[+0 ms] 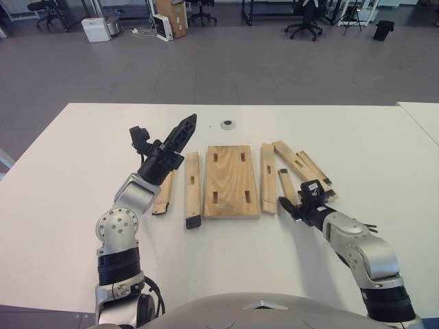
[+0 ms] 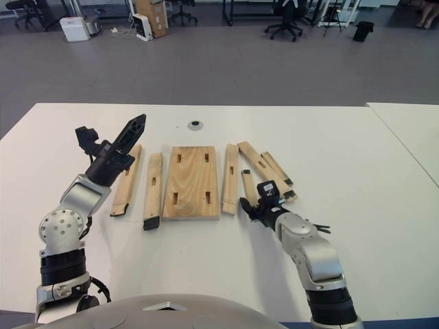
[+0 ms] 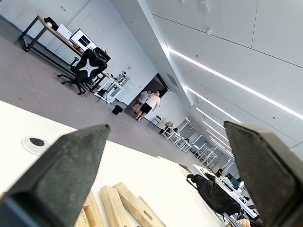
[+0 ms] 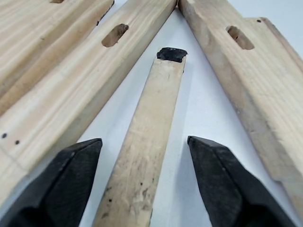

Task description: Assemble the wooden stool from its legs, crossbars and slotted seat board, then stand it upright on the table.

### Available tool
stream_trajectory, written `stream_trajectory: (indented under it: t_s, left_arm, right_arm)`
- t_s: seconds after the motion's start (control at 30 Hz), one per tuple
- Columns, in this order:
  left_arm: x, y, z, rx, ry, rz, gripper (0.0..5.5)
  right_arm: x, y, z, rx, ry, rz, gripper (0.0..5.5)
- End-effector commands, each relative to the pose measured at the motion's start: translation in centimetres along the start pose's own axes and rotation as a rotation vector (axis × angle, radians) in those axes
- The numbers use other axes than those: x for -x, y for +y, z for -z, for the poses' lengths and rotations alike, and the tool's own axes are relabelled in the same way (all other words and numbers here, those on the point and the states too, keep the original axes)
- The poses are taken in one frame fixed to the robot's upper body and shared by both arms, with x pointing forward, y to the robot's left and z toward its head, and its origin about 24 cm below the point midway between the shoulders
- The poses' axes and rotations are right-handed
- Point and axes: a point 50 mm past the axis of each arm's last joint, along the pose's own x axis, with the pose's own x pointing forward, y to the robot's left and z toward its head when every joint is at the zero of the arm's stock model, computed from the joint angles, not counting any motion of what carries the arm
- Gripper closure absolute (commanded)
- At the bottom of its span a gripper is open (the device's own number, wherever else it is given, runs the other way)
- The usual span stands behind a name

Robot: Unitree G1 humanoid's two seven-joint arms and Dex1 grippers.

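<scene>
The slotted seat board (image 1: 232,180) lies flat in the middle of the white table (image 1: 82,151). Two wooden legs (image 1: 193,186) (image 1: 164,195) lie to its left, and a third leg (image 1: 267,177) lies along its right side. Further right are a slotted leg and a narrow crossbar. A short crossbar (image 4: 147,132) with a dark tip lies between the third leg and that slotted leg. My right gripper (image 4: 142,142) is low at the crossbar's near end, open, with one finger on each side of it. My left gripper (image 1: 182,133) is raised above the left legs, open and holding nothing.
A round cable grommet (image 1: 227,124) sits in the table behind the seat board. A second table (image 1: 425,116) adjoins at the far right. Bare tabletop stretches along the front edge and on the left side.
</scene>
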Motion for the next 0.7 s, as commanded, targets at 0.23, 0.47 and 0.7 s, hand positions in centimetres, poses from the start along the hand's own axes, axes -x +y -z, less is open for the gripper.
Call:
stream_trajectory:
  t_s: [0.23,0.47,0.7]
  left_arm:
    - [-0.1,0.5,-0.2,-0.091,0.048,-0.051,1.06]
    - [-1.9,1.1,-0.6,-0.444,0.247,-0.043,1.06]
    - [-7.1,-2.4,-2.1,-0.63,0.261,0.16,1.06]
  right_arm:
    - [0.2,-0.8,3.6,-0.027,0.127,0.031,3.99]
    - [0.4,-4.1,-4.9,0.033,-0.262,0.128,4.19]
    - [2.3,-2.2,-13.9,0.47,-0.61,-0.023,4.19]
